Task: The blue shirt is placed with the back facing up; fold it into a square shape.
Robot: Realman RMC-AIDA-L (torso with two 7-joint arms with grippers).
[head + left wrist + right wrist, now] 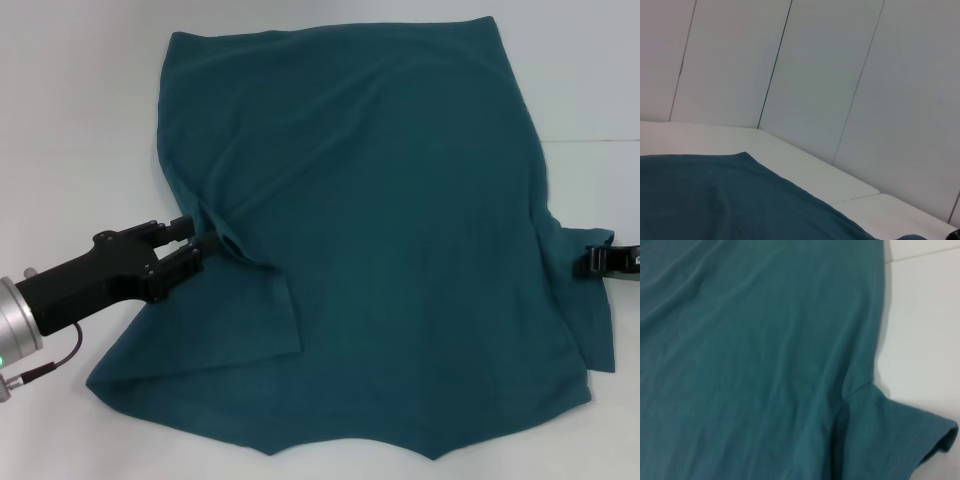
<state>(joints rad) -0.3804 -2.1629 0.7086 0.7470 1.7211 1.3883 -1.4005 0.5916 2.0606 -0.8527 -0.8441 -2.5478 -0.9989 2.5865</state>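
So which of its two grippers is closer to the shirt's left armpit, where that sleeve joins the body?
The left. The left gripper sits right at that armpit of the blue shirt. The right gripper is across at the opposite sleeve edge.

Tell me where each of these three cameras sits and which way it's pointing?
Head view: on the robot's head, looking down at the shirt on the table; left gripper and right gripper at its edges.
Left wrist view: on the left arm, looking across the shirt to the wall.
Right wrist view: on the right arm, facing the sleeve.
All share the shirt.
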